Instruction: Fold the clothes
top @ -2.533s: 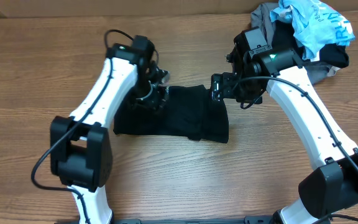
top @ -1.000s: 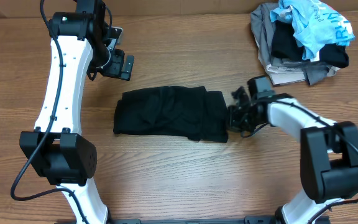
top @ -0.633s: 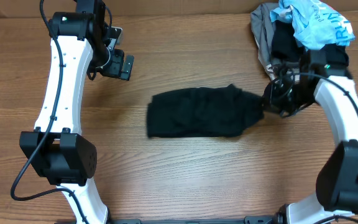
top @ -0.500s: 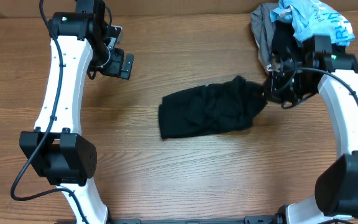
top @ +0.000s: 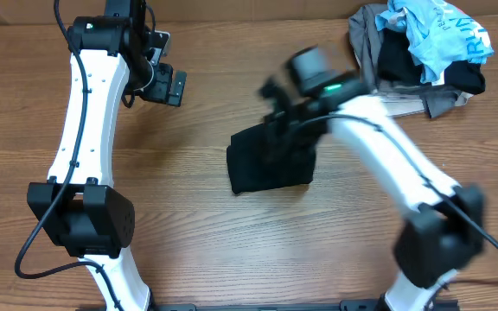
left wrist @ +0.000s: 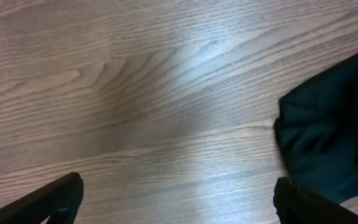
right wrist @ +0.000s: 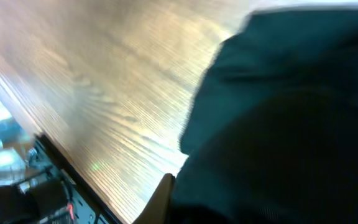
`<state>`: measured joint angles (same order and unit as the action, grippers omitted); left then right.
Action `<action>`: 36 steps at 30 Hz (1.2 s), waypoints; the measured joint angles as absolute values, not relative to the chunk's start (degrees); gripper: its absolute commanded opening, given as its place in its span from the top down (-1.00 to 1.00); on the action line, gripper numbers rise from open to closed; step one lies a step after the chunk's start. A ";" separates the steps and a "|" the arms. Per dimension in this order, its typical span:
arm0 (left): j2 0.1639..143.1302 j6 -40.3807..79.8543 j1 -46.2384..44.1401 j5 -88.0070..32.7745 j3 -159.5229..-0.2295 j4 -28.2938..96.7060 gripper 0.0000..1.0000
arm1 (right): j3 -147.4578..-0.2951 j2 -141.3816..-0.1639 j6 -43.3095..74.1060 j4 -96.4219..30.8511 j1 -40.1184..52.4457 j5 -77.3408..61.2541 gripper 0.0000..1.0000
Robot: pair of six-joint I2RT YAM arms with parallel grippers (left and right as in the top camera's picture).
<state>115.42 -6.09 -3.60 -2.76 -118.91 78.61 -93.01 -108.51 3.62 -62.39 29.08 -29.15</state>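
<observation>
The clothes (top: 271,164), a black T-shirt, lie bunched into a short dark block at the table's middle. My right gripper (top: 280,119) hangs blurred over the shirt's top edge, shut on its fabric. Black cloth (right wrist: 291,112) fills the right half of the right wrist view and partly hides the fingertips. My left gripper (top: 171,86) stands open at the far left, well away from the shirt, with nothing between its fingers (left wrist: 48,202). In the left wrist view an edge of the shirt (left wrist: 334,124) shows at the right.
A heap of grey, light-blue printed and black garments (top: 422,52) sits at the back right corner. The right arm (top: 387,147) stretches diagonally across the right half of the wooden table (top: 232,250).
The right gripper dragged the shirt's right end to the right, then swung it left over the rest, so the shirt is now much shorter. The left arm has stayed still over the last second.
</observation>
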 measured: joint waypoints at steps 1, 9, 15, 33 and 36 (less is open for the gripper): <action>115.42 -6.09 -3.40 -2.74 -118.91 78.32 -1.00 | -93.01 -110.69 4.29 -61.34 31.51 -29.02 0.87; 115.42 -6.09 -2.46 -2.74 -118.91 77.12 -0.99 | -92.99 -119.37 8.19 -57.69 42.57 -29.28 -0.33; 115.42 -6.09 -1.74 -2.72 -118.91 76.44 -1.00 | -95.09 -119.55 10.04 -60.14 42.09 -30.55 -0.43; 115.42 -4.56 3.92 -2.74 -118.91 72.16 -1.00 | -113.08 -110.24 15.86 -81.67 35.40 -11.51 -0.33; 115.42 -4.54 3.84 -2.74 -118.91 72.14 -1.00 | -108.27 -110.26 16.97 -79.53 31.51 -8.23 -0.14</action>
<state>115.42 -4.54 3.84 -2.74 -118.91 72.14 -108.27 -110.26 16.97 -79.53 31.51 -8.23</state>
